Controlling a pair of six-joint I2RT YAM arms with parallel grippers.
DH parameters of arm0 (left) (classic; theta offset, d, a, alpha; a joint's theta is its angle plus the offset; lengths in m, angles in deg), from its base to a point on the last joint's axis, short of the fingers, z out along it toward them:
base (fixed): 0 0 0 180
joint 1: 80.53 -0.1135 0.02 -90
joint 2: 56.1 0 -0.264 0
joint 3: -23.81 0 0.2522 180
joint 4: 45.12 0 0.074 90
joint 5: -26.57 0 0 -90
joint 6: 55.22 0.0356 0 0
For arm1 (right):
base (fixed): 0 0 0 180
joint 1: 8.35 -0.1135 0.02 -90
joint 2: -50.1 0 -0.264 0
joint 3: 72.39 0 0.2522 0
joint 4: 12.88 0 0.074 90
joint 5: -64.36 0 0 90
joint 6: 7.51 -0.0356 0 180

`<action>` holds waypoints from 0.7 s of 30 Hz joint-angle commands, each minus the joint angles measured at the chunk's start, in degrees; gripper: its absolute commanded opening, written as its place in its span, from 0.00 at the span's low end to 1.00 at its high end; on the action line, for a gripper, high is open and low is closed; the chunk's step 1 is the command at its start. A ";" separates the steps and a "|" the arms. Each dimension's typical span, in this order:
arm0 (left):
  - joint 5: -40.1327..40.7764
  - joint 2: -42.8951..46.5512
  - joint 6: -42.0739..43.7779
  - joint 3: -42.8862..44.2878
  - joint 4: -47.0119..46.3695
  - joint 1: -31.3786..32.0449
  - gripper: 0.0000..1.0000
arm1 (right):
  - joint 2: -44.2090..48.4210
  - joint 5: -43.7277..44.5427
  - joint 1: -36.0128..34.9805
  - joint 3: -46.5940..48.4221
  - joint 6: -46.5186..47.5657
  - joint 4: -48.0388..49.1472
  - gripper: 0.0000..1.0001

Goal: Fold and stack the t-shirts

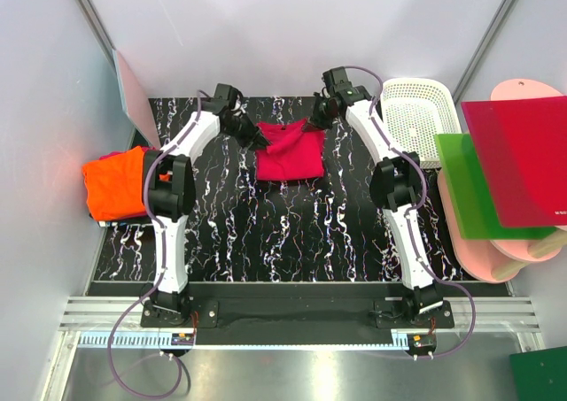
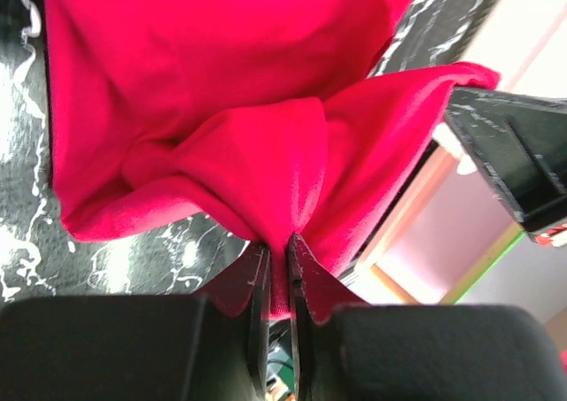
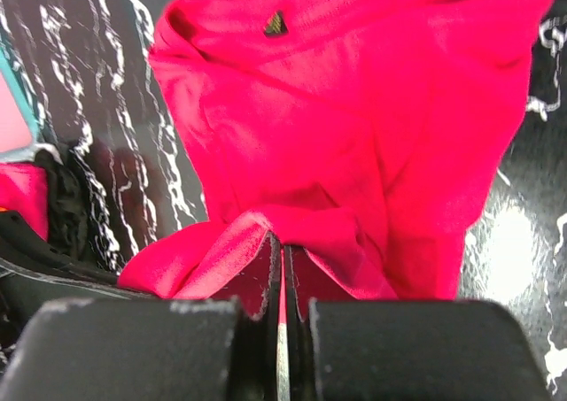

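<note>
Two grippers meet the same cloth: the left gripper [image 1: 251, 134] [image 2: 276, 246] has its jaws only narrowly apart, with a fold of the crimson t-shirt [image 1: 288, 153] [image 2: 221, 109] [image 3: 354, 127] pinched in the gap. The right gripper [image 1: 312, 122] [image 3: 279, 242] is clamped tight on another fold. Between them the shirt's far edge runs left to right across the table, and the rest of the cloth lies toward the arm bases on the black marbled mat [image 1: 301, 233]. Folded, it looks close to square from above, so I cannot tell its long axis. From the right wrist, the neckline with its small dark label [image 3: 275, 25] lies at the end away from the fingers. The orange t-shirt [image 1: 115, 184] lies folded at the mat's left edge, well apart.
</note>
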 commanded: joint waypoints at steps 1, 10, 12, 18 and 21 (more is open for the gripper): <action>-1.33 -1.14 -1.93 4.17 -2.61 -1.24 0.15 | -0.48 2.38 0.87 4.08 0.13 3.58 0.01; -2.99 -3.61 -1.67 7.79 -4.72 -2.91 0.99 | -4.69 4.40 1.05 4.43 -1.62 9.65 0.03; -3.08 -0.71 -1.40 5.76 -5.69 -2.91 0.99 | -6.01 4.23 1.14 4.78 -2.59 11.75 0.03; -3.43 5.71 -0.09 -2.77 -9.47 -2.91 0.99 | -7.69 6.95 1.14 6.63 -3.65 12.73 0.74; -5.27 5.54 0.62 -3.74 -11.31 -2.65 0.99 | -3.48 8.70 1.05 4.00 -2.07 14.39 1.00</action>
